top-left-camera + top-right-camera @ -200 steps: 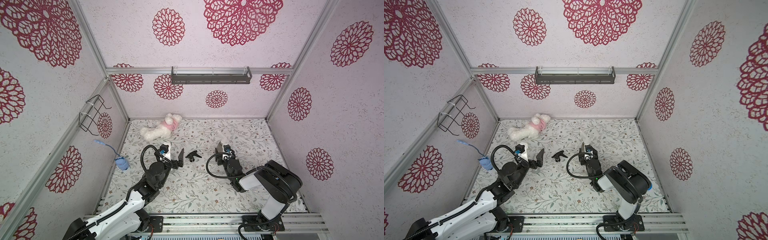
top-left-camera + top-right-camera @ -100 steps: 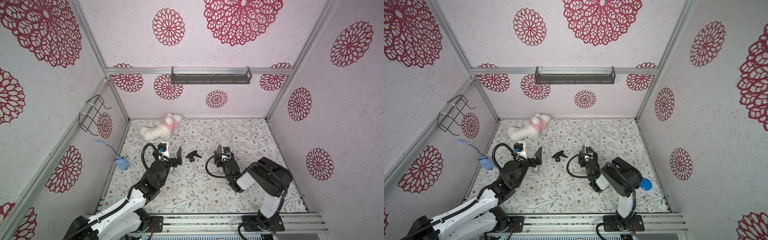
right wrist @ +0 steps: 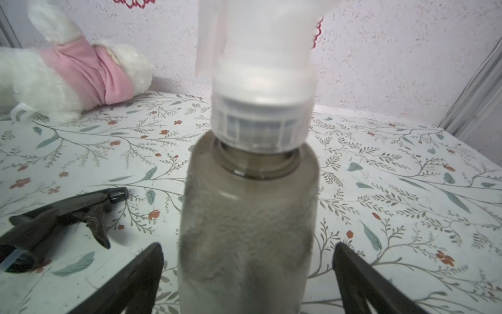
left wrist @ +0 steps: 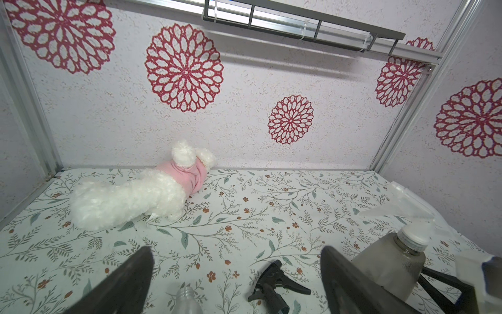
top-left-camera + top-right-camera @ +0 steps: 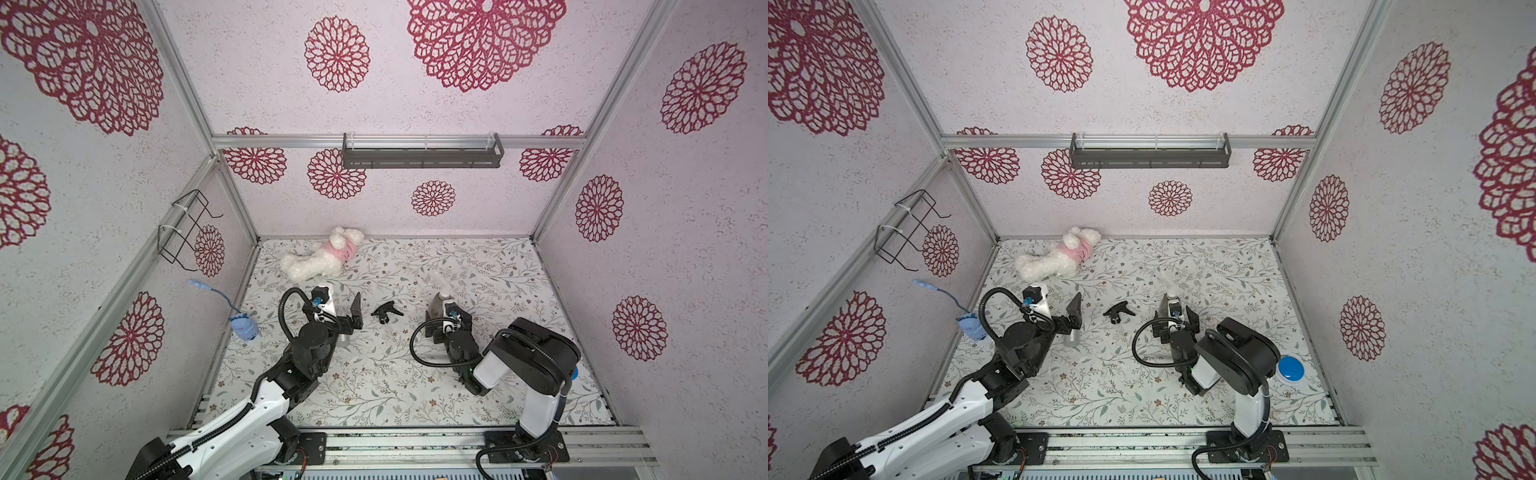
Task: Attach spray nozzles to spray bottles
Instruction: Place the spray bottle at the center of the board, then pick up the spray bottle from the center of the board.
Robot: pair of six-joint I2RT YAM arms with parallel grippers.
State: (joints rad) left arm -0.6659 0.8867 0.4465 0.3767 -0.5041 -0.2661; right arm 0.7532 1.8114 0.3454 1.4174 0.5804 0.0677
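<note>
The smoky grey-brown spray bottle (image 3: pixel 247 217) stands upright right of centre, also in both top views (image 5: pixel 436 306). A clear spray nozzle (image 3: pixel 258 81) sits on its neck by its collar (image 5: pixel 440 284). My right gripper (image 3: pixel 248 247) is open around the bottle's body, with a gap on each side (image 5: pixel 449 319). The black spray nozzle (image 5: pixel 384 312) lies loose on the table between the arms (image 4: pixel 274 282). The silver spray bottle (image 5: pixel 1071 336) appears upright, its open neck (image 4: pixel 187 299) well below the fingers of my open left gripper (image 4: pixel 236 252), which touches nothing.
A white plush dog in a pink shirt (image 5: pixel 320 259) lies at the back left. A blue object (image 5: pixel 243 328) sits by the left wall, and a blue button (image 5: pixel 1290 368) sits behind the right arm. The back wall carries a grey shelf (image 5: pixel 419 156).
My right gripper's jaws have spread away from the grey-brown bottle, which stays standing with its clear nozzle on. The right arm's elbow has shifted slightly. The left gripper stays open.
</note>
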